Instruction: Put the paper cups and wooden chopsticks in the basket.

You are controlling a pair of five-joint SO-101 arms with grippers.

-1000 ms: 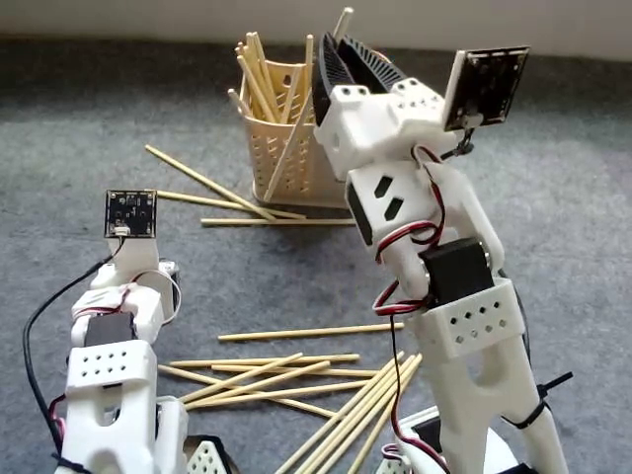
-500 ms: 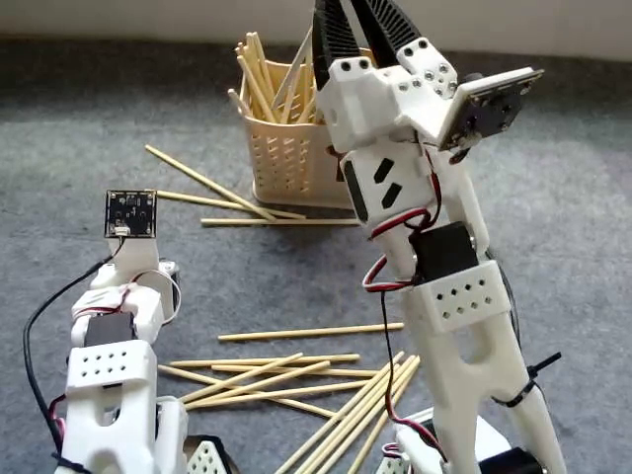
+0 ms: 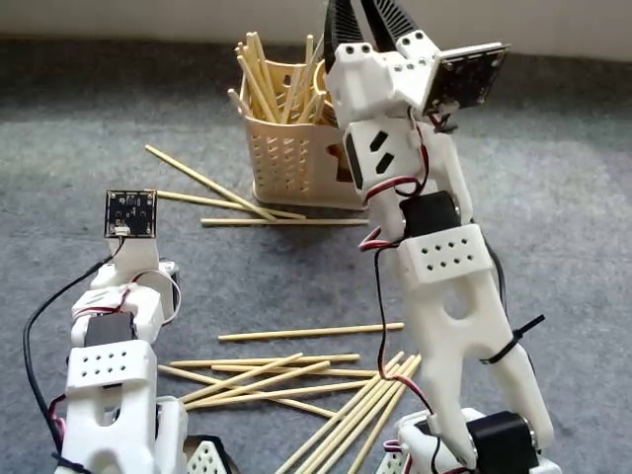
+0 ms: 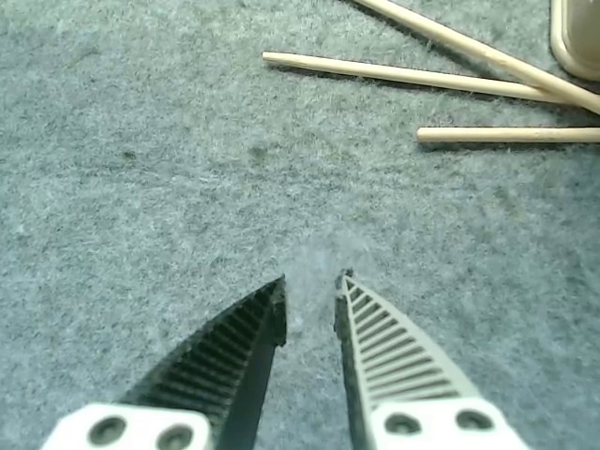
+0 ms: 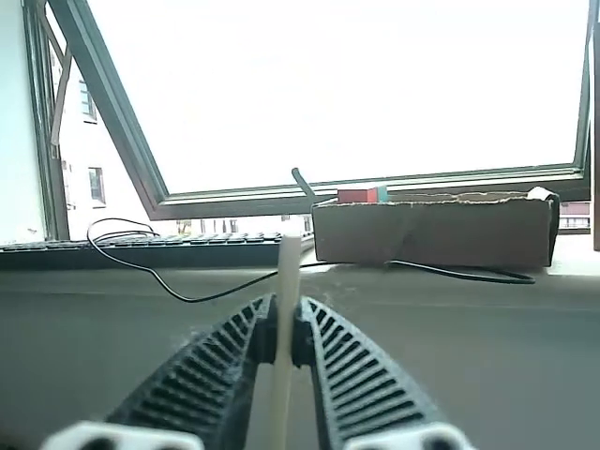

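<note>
Right gripper [image 5: 284, 323] is clamped on a pale wooden chopstick [image 5: 289, 267]. The stick stands upright between the black ribbed fingers [image 5: 220, 361], its top end poking past the tips. In the high view the right gripper [image 3: 363, 14] is raised and points up, just above the back of the cream perforated plastic basket [image 3: 286, 163].

The basket stands upright on the grey carpet [image 3: 553, 197] and holds a bundle of chopsticks [image 3: 262, 74] leaning on end. Three loose chopsticks [image 3: 212, 185] lie on the carpet by the basket's foot. A bigger heap of chopsticks [image 3: 286, 380] lies flat between the two arm bases, well apart from the basket.

Left gripper [image 4: 311, 286] is low over the carpet, jaws slightly parted with nothing between them. The three loose chopsticks [image 4: 403, 75] lie ahead of its tips, not touching, with the basket's corner [image 4: 579, 37] just beyond them.

Past the right gripper are a brown cardboard box [image 5: 431, 230] and a window frame [image 5: 112, 122].
</note>
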